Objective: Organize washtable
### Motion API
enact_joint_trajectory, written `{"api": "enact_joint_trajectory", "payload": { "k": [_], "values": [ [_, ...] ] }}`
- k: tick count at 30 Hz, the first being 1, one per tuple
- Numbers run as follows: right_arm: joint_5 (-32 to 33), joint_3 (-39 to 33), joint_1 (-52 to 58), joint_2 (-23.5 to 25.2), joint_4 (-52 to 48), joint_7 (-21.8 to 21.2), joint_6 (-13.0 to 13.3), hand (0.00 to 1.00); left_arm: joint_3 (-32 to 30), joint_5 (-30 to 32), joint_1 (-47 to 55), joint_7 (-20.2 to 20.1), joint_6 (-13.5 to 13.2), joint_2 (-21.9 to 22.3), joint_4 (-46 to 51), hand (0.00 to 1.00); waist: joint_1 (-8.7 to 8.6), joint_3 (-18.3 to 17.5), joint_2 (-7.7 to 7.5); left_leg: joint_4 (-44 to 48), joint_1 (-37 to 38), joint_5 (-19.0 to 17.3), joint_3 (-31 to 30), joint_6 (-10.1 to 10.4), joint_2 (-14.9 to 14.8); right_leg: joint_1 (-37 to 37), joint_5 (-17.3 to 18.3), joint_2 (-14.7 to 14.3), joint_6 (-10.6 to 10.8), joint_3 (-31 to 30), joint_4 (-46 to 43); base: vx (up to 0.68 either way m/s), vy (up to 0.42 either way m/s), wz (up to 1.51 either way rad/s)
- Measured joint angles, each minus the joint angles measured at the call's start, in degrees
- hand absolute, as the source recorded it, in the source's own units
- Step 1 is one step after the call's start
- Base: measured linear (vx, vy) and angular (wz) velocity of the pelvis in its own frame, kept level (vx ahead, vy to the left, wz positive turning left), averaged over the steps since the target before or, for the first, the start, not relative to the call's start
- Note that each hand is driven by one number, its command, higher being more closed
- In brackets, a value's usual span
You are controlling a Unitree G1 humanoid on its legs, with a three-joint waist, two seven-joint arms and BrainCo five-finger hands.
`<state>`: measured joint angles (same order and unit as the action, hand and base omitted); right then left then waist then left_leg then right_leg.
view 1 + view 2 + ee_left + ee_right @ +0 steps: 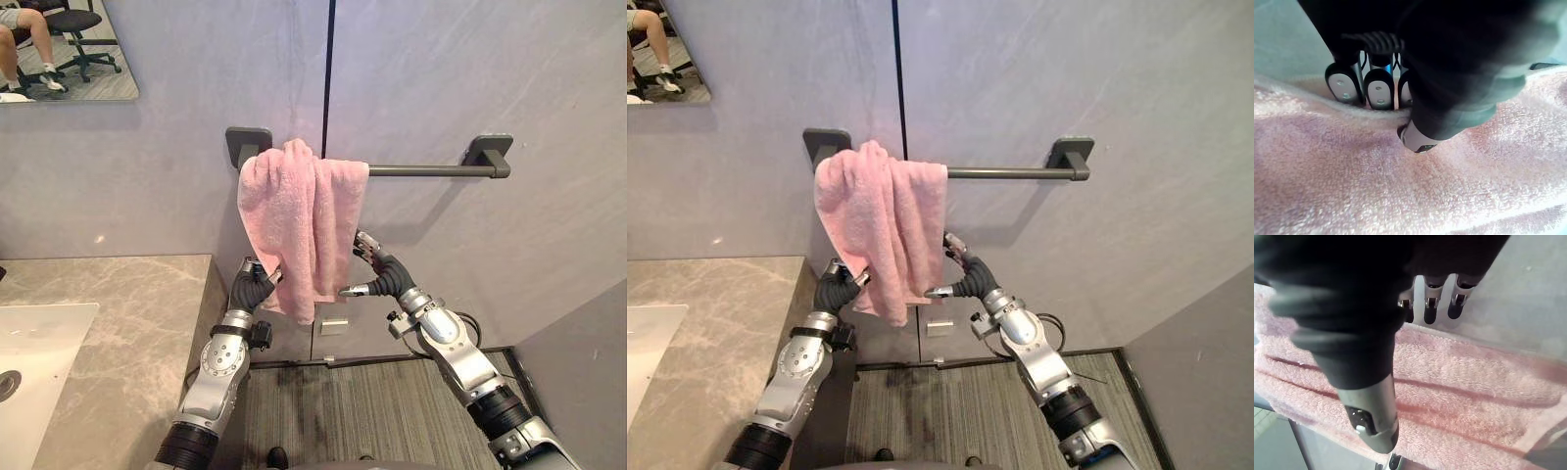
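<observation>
A pink towel (299,225) hangs bunched over the left end of a dark towel bar (431,170) on the grey wall. My left hand (253,287) is at the towel's lower left edge. In the left wrist view its fingertips (1378,88) and thumb pinch a ridge of the pink towel (1400,186) between them. My right hand (377,274) is at the towel's right edge, open. In the right wrist view its fingers (1431,308) reach behind the towel's (1464,391) edge toward the wall, with the thumb held apart in front.
A marble countertop (118,313) with a white sink (39,343) lies at the lower left. A mirror (59,59) at the upper left reflects a seated person's legs and an office chair. Striped carpet (372,401) covers the floor below. The bar's right half is bare.
</observation>
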<state>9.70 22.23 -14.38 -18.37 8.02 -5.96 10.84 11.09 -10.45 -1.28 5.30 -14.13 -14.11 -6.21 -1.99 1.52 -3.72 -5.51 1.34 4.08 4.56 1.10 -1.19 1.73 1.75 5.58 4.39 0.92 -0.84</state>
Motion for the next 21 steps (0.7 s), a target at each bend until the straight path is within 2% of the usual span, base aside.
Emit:
{"api": "enact_joint_trajectory", "payload": {
  "k": [7,8,14,21],
  "values": [
    [-0.02,0.85,-2.42,0.73,1.87,0.02,0.0,0.0,0.1,-0.2,-0.01,-0.08,-0.09,0.0,0.0,1.0,0.2,-0.03,-0.04,0.01,-0.41,0.25,-0.46,0.13,-0.22,-0.07,-0.13,-0.25,-0.2,0.52,0.13,-0.01,-0.012,0.03],
    [-0.02,0.85,-2.76,1.08,2.41,0.05,-0.07,1.0,0.2,-0.2,-0.03,-0.1,-0.1,0.0,0.01,1.0,0.36,-0.03,-0.05,0.01,-0.45,0.29,-0.46,0.19,-0.35,-0.08,-0.17,-0.38,-0.25,0.52,0.18,0.0,0.0,0.0],
    [-0.09,1.35,-4.47,1.21,2.42,0.49,-0.07,1.0,1.28,-0.22,-0.24,-0.2,-0.11,0.02,0.01,1.0,1.29,-0.03,-0.05,0.0,-0.65,0.55,-0.61,0.58,-1.03,-0.07,-0.54,-1.05,-0.8,0.66,0.57,-0.01,-0.01,0.0],
    [-0.07,1.37,-6.71,2.4,3.59,1.3,-0.05,1.0,1.27,-0.27,-0.32,-0.23,-0.14,0.01,0.0,1.0,1.4,-0.03,-0.04,-0.03,-0.83,0.83,-0.67,1.01,-1.7,-0.07,-0.89,-1.73,-1.22,0.71,0.94,0.0,0.0,0.0]
  ]
}}
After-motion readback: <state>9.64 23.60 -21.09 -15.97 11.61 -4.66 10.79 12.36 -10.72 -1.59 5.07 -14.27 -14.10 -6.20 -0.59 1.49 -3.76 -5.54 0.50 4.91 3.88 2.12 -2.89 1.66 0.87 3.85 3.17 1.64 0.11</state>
